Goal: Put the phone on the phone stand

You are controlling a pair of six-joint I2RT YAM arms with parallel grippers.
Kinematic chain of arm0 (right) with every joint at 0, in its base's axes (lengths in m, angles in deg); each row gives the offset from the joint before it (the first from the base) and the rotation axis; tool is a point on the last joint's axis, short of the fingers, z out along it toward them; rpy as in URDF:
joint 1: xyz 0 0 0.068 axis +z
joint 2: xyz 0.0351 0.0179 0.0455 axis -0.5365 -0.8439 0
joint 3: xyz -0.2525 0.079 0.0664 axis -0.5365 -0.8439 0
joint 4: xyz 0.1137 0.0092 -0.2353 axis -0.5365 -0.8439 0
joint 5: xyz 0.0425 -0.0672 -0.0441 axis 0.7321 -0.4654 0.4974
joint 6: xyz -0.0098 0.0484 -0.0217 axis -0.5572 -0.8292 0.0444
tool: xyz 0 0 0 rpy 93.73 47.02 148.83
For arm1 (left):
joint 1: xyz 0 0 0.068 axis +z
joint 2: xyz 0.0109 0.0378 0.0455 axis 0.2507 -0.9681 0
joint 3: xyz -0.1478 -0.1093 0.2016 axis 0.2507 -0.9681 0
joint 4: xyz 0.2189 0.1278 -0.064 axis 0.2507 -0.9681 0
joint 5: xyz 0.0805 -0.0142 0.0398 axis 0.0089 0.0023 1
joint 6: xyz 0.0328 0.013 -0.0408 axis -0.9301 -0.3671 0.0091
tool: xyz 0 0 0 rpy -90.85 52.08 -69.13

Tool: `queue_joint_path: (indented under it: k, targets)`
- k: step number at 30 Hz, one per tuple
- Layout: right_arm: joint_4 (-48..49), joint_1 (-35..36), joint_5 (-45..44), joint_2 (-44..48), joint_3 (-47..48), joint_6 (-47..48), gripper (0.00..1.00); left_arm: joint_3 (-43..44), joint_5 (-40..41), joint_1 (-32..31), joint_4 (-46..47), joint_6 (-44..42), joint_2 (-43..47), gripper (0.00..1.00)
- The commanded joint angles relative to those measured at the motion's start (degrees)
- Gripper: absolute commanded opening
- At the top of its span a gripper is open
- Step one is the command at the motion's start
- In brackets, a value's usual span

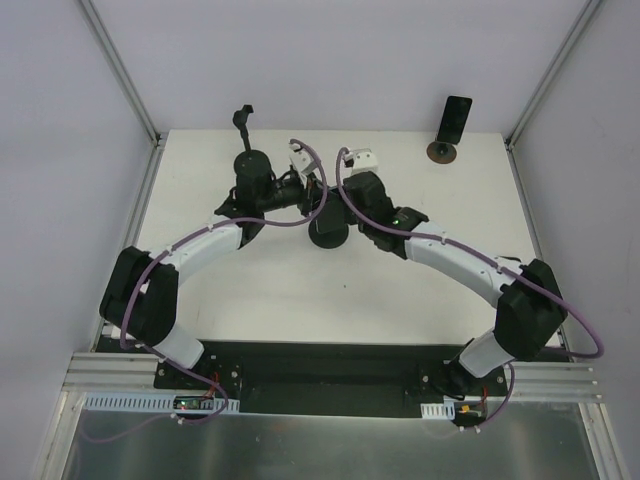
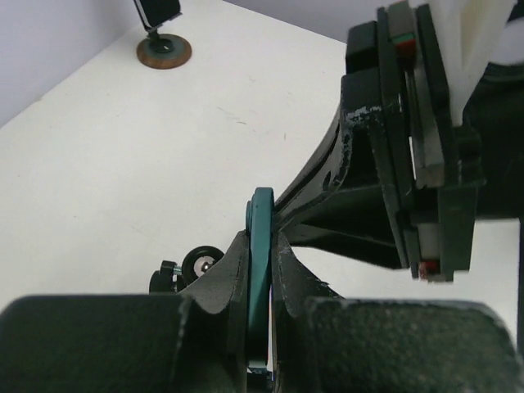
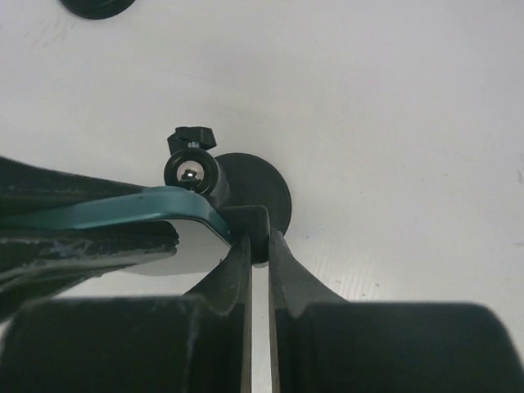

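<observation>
The left gripper clenches the teal phone edge-on. The phone stand sits just beyond the right gripper, whose grip I cannot tell.

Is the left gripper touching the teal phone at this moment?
Touching. The left wrist view shows it plainly: the left gripper clamps the thin teal phone between its two fingers, with no gap on either side.

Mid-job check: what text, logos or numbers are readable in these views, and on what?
No text is readable in any view.
The phone shows only its plain teal edge.
The phone stand is plain black.
Any print on the circuit boards at the arm bases is too small to read.
</observation>
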Motion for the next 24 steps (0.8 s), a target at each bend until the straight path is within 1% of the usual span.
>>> queue_joint_path:
  k: [1,3,4,5,6,8,9,10,11,12,13,14,15,16,17,18,19,21,23,24]
  targets:
    - [-1.4,11.7,-23.2,3.5,-1.0,-17.1,0.00,-4.3,35.5,0.1,16.1,-4.7,1.9,0.00]
    - [0.1,14.4,-27.5,1.8,-0.1,-18.6,0.00,-5.3,37.1,-1.4,16.9,-4.3,1.6,0.00]
    - [0.1,16.5,-28.3,1.5,0.4,-19.1,0.00,-5.5,37.7,-2.2,16.9,-4.4,1.3,0.00]
    - [0.1,17.6,-29.1,1.2,0.9,-19.0,0.00,-5.7,41.0,-4.0,17.9,-6.4,0.7,0.00]
    - [-0.3,19.4,-30.1,1.0,1.8,-18.5,0.00,-6.0,41.9,-4.4,18.1,-7.2,0.5,0.00]
    - [-0.2,20.6,-29.6,2.0,1.0,-18.1,0.00,-6.3,41.3,-4.5,18.1,-7.1,0.3,0.00]
    - [0.5,21.0,-25.9,4.1,0.3,-17.8,0.02,-6.4,39.8,-4.4,18.2,-6.9,0.3,0.00]
    - [1.1,21.1,-24.0,5.6,-2.7,-17.3,0.13,-6.4,38.6,-4.4,18.1,-6.8,0.3,0.00]
    - [1.9,21.2,-22.3,7.4,-4.4,-16.9,0.27,-6.5,38.1,-4.3,17.9,-6.4,0.2,0.00]
    - [2.0,21.2,-19.3,11.8,-6.1,-16.2,0.50,-6.6,33.4,-3.9,17.6,-6.0,0.3,0.00]
    - [2.6,21.2,-17.7,14.3,-10.5,-14.9,0.58,-6.6,31.4,-3.6,17.7,-5.5,0.4,0.00]
    - [3.3,21.2,-17.4,16.5,-12.3,-10.9,0.64,-6.9,29.0,-3.1,17.8,-3.8,0.5,0.00]
    - [2.7,20.1,-16.2,21.1,-14.3,-9.4,0.75,-6.9,26.7,-2.7,17.9,-3.0,0.3,0.00]
    - [2.8,18.1,-12.6,23.0,-16.1,-7.4,0.80,-6.7,23.0,-2.2,17.5,-2.8,0.3,0.00]
    - [3.0,15.4,-7.8,24.1,-18.5,-4.6,0.82,-6.2,22.2,-2.2,17.1,-2.3,0.3,0.00]
    - [2.4,9.1,1.3,25.9,-19.6,-3.8,0.83,-5.7,21.2,-2.1,16.4,-2.2,0.3,0.00]
    - [2.5,5.7,6.1,26.4,-20.7,-3.1,0.85,-5.2,18.1,-1.5,14.8,-1.8,0.3,0.00]
    - [4.0,-1.3,16.3,26.3,-22.1,-1.6,0.88,-4.4,16.8,-0.9,14.3,0.4,0.7,0.00]
    - [6.7,-2.6,21.3,25.8,-22.3,3.2,0.92,-3.4,11.3,0.5,12.8,2.2,0.8,0.00]
    - [8.1,-2.7,23.2,24.6,-21.6,6.3,0.95,-3.5,10.5,0.7,12.8,2.2,1.0,0.00]
